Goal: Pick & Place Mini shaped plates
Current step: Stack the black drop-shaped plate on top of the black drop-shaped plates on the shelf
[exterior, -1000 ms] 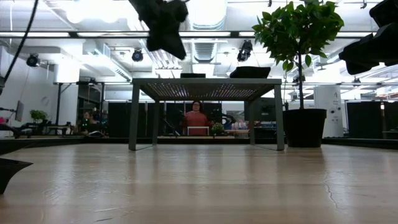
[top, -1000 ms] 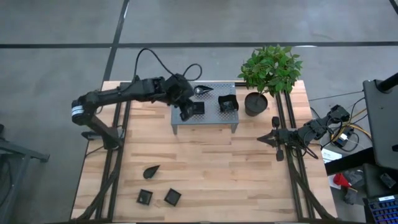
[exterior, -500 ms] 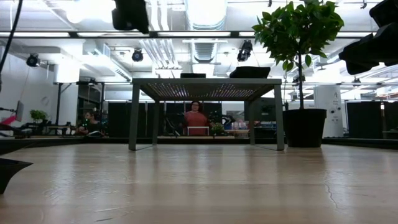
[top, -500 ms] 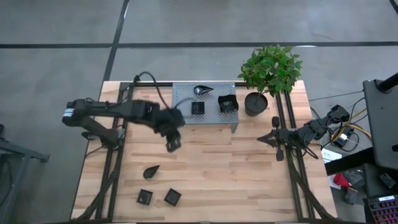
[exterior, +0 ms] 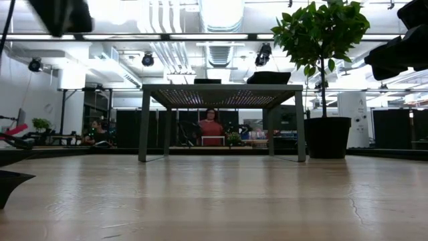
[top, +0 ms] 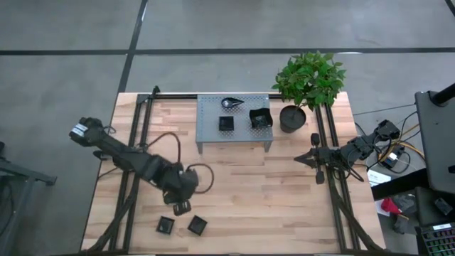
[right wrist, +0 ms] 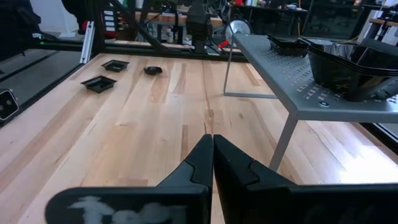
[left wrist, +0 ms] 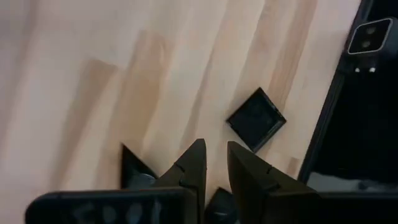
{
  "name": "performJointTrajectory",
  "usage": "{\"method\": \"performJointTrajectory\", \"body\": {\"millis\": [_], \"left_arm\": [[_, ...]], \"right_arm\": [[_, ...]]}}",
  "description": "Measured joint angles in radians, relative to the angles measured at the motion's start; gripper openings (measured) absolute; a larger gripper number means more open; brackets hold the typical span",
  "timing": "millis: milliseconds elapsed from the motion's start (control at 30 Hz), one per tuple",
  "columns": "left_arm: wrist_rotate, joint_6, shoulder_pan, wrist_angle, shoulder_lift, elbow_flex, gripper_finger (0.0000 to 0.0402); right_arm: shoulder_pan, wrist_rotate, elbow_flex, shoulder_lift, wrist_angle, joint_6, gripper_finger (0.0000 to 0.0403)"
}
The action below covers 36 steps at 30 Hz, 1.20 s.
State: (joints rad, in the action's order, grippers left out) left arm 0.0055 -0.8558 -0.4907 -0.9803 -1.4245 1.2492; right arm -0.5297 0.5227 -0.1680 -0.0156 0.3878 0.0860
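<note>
Three black mini plates lie on the grey perforated stand point(top: 210, 135): a teardrop point(top: 231, 103), a small square point(top: 226, 123) and a wavy-edged square point(top: 260, 119). Two more small squares point(top: 165, 225) point(top: 197, 226) rest flat on the table near its near edge. My left gripper point(top: 179, 207) hovers over the table just beyond them, slightly open and empty. In the left wrist view its fingers point(left wrist: 216, 146) point down, with one square plate point(left wrist: 256, 118) ahead of them and dark plate parts point(left wrist: 134, 169) beside them. A teardrop plate point(exterior: 8, 184) lies on the table at the low view's left edge. My right gripper point(top: 313, 159) waits shut at the table's right side.
A black pot with a leafy plant point(top: 291, 117) stands right of the stand at the far right. Dark frame rails point(top: 135, 163) run along the table's left and right sides. People sit in the room beyond the table point(exterior: 211, 127). Bare wood lies between the stand and the near plates.
My left gripper has swung away from the stand's left part, toward the near-left of the table, and now hovers above the plates lying there. The small square plate stays on the stand. The right arm has kept still.
</note>
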Motion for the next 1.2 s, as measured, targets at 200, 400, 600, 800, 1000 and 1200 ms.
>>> {"method": "performJointTrajectory", "body": {"millis": [200,400,600,800,1000,1200], "left_arm": [[0.043,-0.159,-0.059,0.164,0.000,-0.160,0.0058],[0.095,-0.318,-0.091,0.235,0.000,-0.275,0.0058],[0.098,-0.382,-0.102,0.260,0.000,-0.338,0.0058],[0.081,-0.388,-0.100,0.263,0.000,-0.380,0.0058],[0.063,-0.426,-0.100,0.271,0.000,-0.430,0.0058],[0.000,-0.428,-0.100,0.322,0.000,-0.459,0.0058]], "right_arm": [[0.000,0.000,0.000,0.000,0.000,0.000,0.0008],[0.000,0.000,0.000,0.000,0.000,0.000,0.0008],[0.000,0.000,0.000,0.000,0.000,0.000,0.0008],[0.000,0.000,0.000,0.000,0.000,0.000,0.0008],[0.000,0.000,0.000,0.000,0.000,0.000,0.0008],[0.000,0.000,0.000,0.000,0.000,0.000,0.0008]]}}
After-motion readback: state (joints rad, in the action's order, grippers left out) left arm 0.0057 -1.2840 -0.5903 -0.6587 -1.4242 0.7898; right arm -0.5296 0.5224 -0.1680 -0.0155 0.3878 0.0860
